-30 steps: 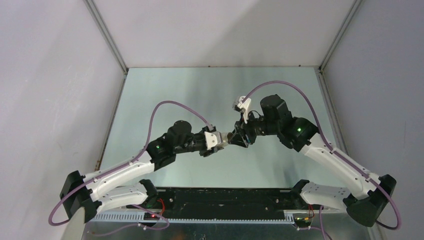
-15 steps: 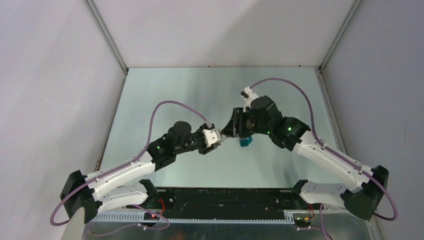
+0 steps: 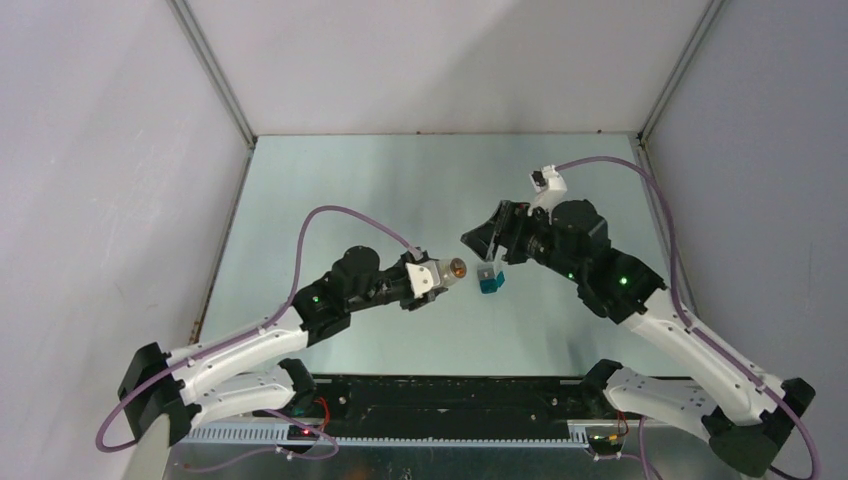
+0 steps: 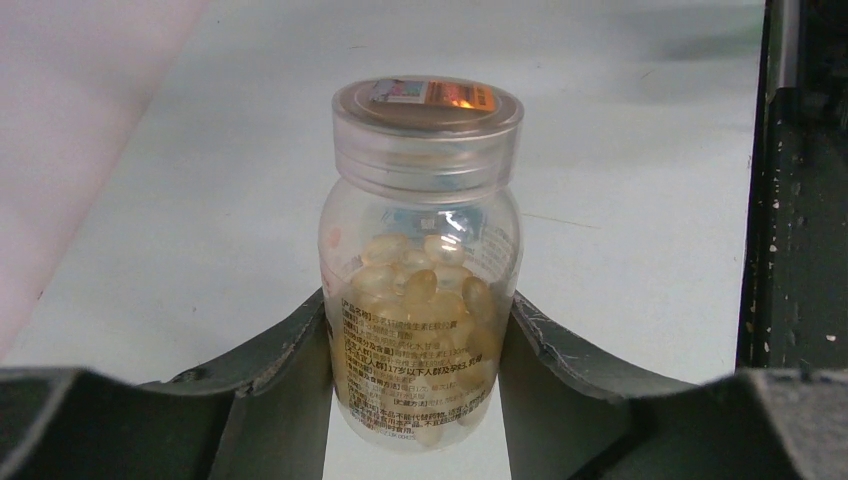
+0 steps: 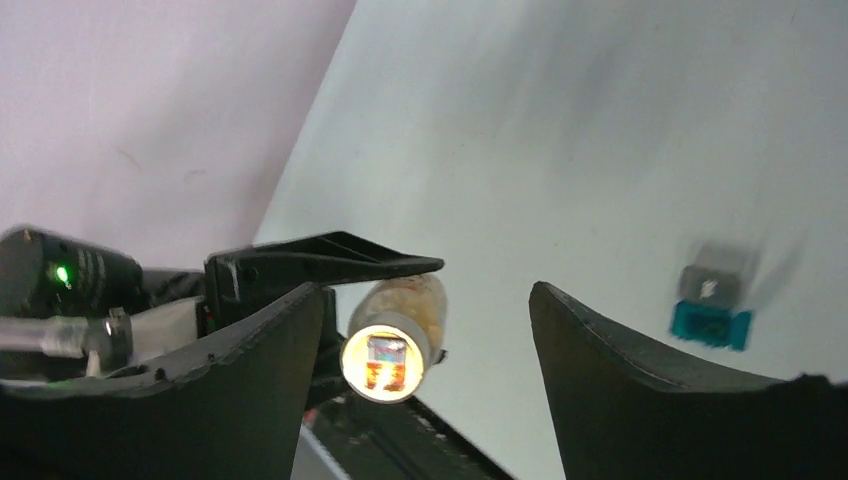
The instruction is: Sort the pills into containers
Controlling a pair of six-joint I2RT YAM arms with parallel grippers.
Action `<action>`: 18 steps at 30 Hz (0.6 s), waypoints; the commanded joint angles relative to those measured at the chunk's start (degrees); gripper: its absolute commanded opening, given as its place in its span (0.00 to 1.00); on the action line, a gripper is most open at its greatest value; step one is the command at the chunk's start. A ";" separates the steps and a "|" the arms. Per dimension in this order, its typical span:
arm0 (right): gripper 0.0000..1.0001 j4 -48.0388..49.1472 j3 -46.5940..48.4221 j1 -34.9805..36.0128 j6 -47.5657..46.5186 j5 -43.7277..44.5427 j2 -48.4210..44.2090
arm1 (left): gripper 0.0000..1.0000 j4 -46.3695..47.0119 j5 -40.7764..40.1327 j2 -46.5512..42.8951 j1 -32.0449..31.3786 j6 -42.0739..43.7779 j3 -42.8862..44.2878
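At mid-desk, top view: left hand [image 3: 447, 271] pinches a small pill bottle [image 3: 456, 267] by its body, with the bottle lying roughly level and its cap end pointing toward the right arm.

Left wrist view: the bottle [image 4: 420, 290] is clear plastic, round-shouldered and glossy. Its wide clear cap [image 4: 428, 110] has a ribbed skirt and an orange-tinted sticker on the flat top. Inside are pale yellow, translucent oval capsules [image 4: 415, 285], heaped in the lower half. Fine printed text covers the lower wall; too small to read. The two dark, matte, curved fingers [image 4: 275, 355] press on opposite sides of the body.

Right hand [image 3: 488, 232]: spread wide, holding nothing. Right wrist view: its black fingers [image 5: 600, 370] stand well apart, and the bottle cap faces the lens between them.

Container [image 3: 489, 280]: a tiny boxy case with a teal base and a grey top face bearing a small mark. It sits on the desk [image 3: 350, 190] just beside the cap end of the bottle, below the right hand and touching neither hand. It is blurred in the right wrist view [image 5: 712, 305].

Desk surface: smooth, pale grey-green, slightly reflective.
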 commanded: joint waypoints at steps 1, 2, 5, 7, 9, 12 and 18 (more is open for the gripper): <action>0.80 3.38 -2.25 -1.46 -22.67 -13.38 -3.28 | 0.00 2.80 2.47 -1.87 -0.02 -0.10 0.59; 0.81 2.57 -2.21 -1.45 -24.85 -15.85 -3.46 | 0.00 2.64 2.77 -1.88 -0.07 -0.17 0.68; 0.82 1.23 -1.23 -1.43 -31.23 -23.80 -3.06 | 0.00 1.59 4.47 -1.65 -0.06 -0.30 1.77; 0.83 0.31 -0.26 -1.13 -33.39 -26.64 -2.48 | 0.00 0.80 5.10 -1.56 -0.03 -0.28 2.43; 0.84 -1.66 0.84 -0.26 -35.56 -27.37 -1.36 | 0.00 0.08 5.77 -1.60 -0.03 -0.20 2.78; 0.86 -4.03 2.12 2.01 -37.87 -25.16 0.07 | 0.00 -0.55 7.09 -1.77 -0.02 -0.08 3.14; 0.84 -8.03 5.48 3.80 -39.43 -23.19 3.22 | 0.00 -0.84 9.11 -1.71 -0.08 -0.17 3.52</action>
